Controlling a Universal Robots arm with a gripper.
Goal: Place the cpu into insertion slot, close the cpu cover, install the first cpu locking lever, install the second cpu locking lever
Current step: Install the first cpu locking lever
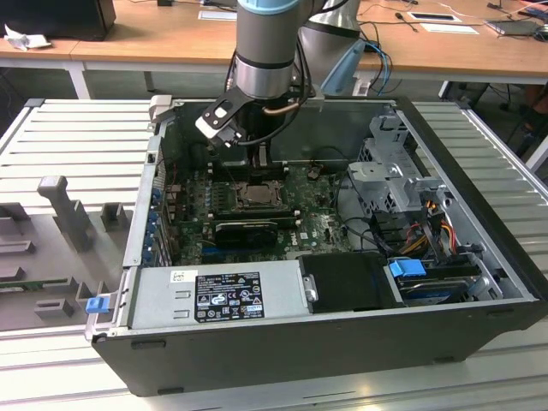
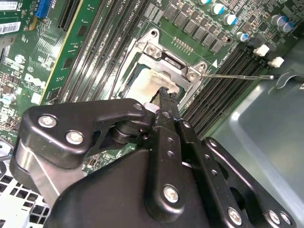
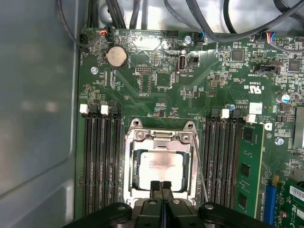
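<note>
In the exterior view, a ribbed table (image 1: 77, 137) carries the open case (image 1: 257, 355). The green board (image 1: 321, 227) lies flat inside it.

Near the middle, the gripper (image 1: 260, 175) reaches down over the slot (image 1: 255, 195). In the first wrist view the cpu (image 3: 159, 167) sits in the slot, silvery top up. The cover (image 3: 159, 137) lies down around it, and the top shows through the cover's window. Steps 1 and 2 look done or nearly so.

The step in hand is, I judge, pressing the cover flat before lever work. 1 thin lever (image 3: 199, 171) runs beside the cover and slants out over the memory sockets. In the second wrist view this lever (image 2: 237, 76) sticks out free, so I judge it not yet hooked. I cannot make out a 2nd lever.

The jaws are clenched and grasp nothing. The 2 fingertips (image 3: 154, 186) meet with no gap at the cover's near edge. In the second wrist view the gripper's tip (image 2: 166, 92) is on or just above the cpu's top, and I cannot tell whether it touches.

Seating that lever would call for clenched tips set squarely on a thin, springy rod, then a sweep down and under its hook. A slip could scrape the board.

On the exterior view's right stands the drive cage (image 1: 390, 171).
</note>
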